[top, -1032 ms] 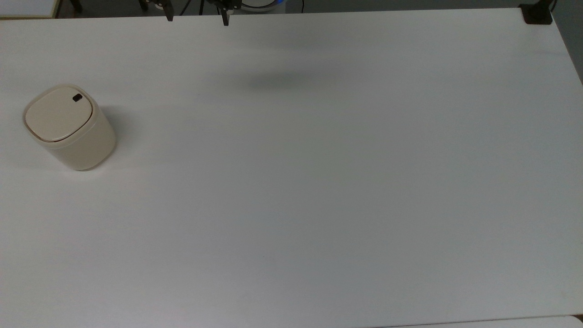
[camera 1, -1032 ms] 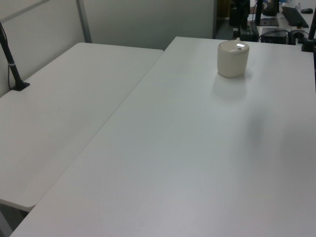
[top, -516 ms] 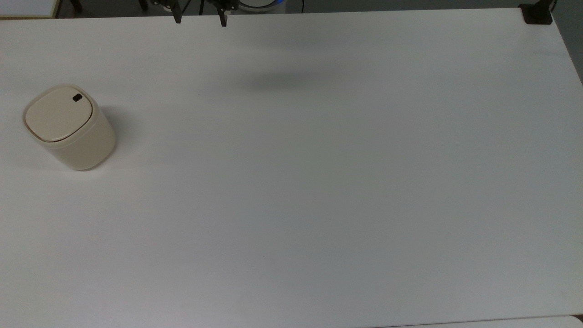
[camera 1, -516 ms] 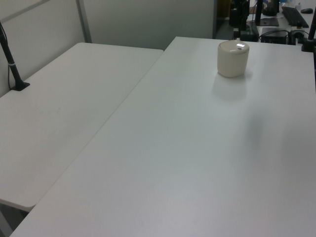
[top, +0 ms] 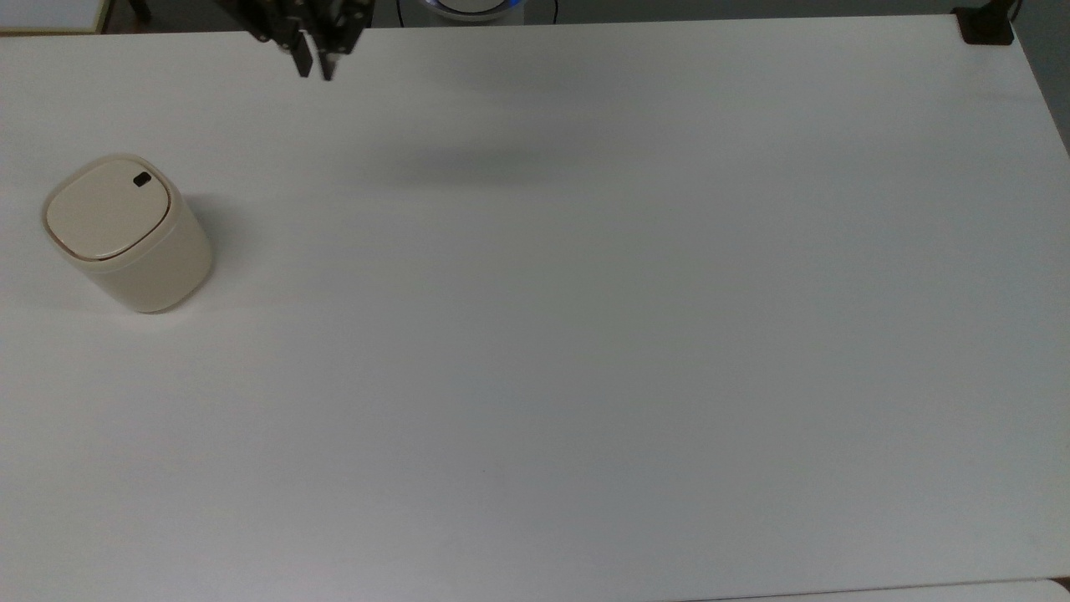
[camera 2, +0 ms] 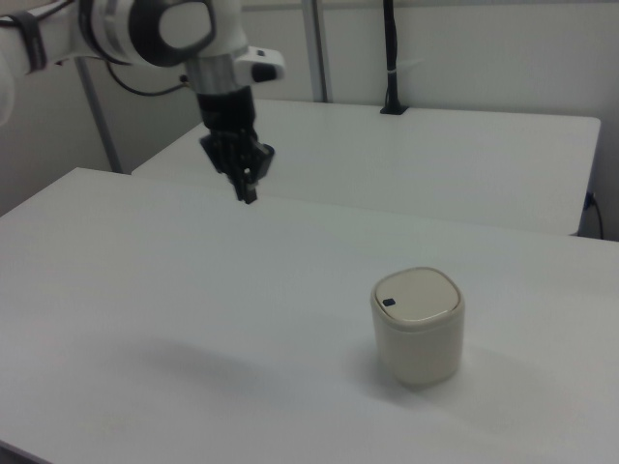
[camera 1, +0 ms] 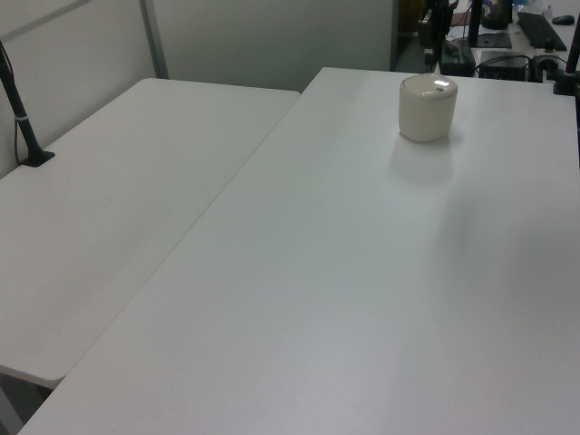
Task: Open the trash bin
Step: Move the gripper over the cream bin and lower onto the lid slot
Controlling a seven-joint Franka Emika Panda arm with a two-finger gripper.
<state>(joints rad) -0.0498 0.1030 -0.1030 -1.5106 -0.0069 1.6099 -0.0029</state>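
The trash bin (top: 125, 234) is a cream-beige rounded tub standing upright near the top view's left edge, its flat lid (top: 107, 209) down, with a small black button (top: 142, 179) by the lid's far right corner. The bin also stands at the far end of the table in the left view (camera 1: 428, 107) and at the lower right of the right view (camera 2: 418, 333). My gripper (top: 314, 68) hangs above the table's far edge, up and to the right of the bin in the top view, and well apart from it. Its black fingers (camera 2: 249, 188) point down, partly open and still closing, with nothing between them.
The white table (top: 585, 334) spreads wide to the top view's right of the bin. A black clamp (top: 986, 25) sits at its far right corner. A second white table (camera 1: 118, 199) adjoins it, with a black post (camera 1: 23, 118) on it.
The gripper's fingers stood wide apart a second ago and have come closer together. The gripper has moved toward the top view's left and a little further over the table. The bin has not moved.
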